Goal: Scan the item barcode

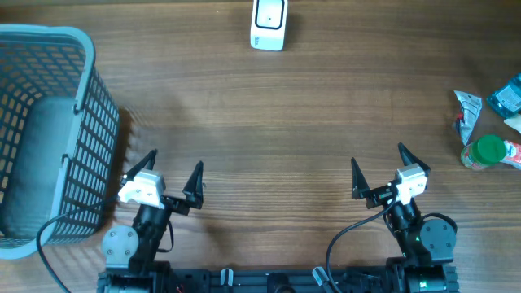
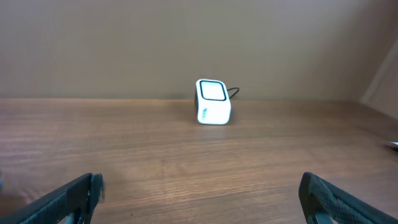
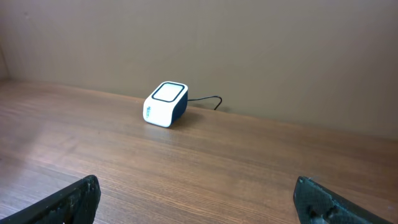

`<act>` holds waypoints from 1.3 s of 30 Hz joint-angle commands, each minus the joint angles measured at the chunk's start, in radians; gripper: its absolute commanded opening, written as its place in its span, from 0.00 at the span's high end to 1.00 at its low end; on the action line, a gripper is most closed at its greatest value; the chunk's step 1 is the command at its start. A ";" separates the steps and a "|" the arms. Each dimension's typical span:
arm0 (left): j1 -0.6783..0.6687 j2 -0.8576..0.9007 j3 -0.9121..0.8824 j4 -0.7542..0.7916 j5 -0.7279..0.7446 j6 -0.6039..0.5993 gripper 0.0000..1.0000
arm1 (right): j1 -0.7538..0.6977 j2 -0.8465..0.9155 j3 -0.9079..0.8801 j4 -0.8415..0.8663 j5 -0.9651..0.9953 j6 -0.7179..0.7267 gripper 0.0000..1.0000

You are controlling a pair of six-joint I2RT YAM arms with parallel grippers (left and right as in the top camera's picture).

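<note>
Reference landmark: the scanner [image 1: 268, 24], a white box with a dark-framed window on top, standing on the table [image 1: 269, 114] at the far edge, roughly midway between my two arms. Well to the left of the scanner and nearer to me stands the basket [image 1: 49, 31], a grey-blue mesh type, upright, with its opening facing up. My left gripper [image 1: 176, 159] is to the left of the scanner, well apart from it on the near side of the table and just beside the basket's right wall. Its jaws are spread wide with nothing between them. In the left wrist view both fingers [image 2: 68, 199] sit at the lower corners with only bare wood between them, and the scanner is straight ahead, window lit. A cable [image 3: 205, 99] leaves the scanner's back and runs along the far edge. My right gripper [image 1: 378, 155] is to the right of the scanner, also on the near side and well apart from it. Its jaws are likewise spread wide and hold nothing. Far to the right of the scanner, at the table's right edge, lie the items: a jar [image 1: 490, 151] with a green cap, standing upright, and beside it two packets [image 1: 466, 114], one silver and one blue. No barcode can be made out.
</note>
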 commanded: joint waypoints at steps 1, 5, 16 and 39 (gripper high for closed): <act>-0.006 -0.010 -0.051 0.025 -0.042 -0.005 0.00 | 0.006 -0.009 -0.001 0.002 0.017 0.011 0.00; -0.015 -0.010 -0.099 0.061 -0.059 -0.005 0.00 | 0.006 -0.009 -0.001 0.002 0.017 0.011 0.00; -0.004 -0.010 -0.105 0.065 -0.108 -0.007 0.00 | 0.006 -0.009 -0.001 0.002 0.017 0.011 0.00; -0.003 -0.007 -0.105 0.067 -0.104 -0.006 0.00 | 0.006 -0.009 -0.001 0.002 0.017 0.011 0.00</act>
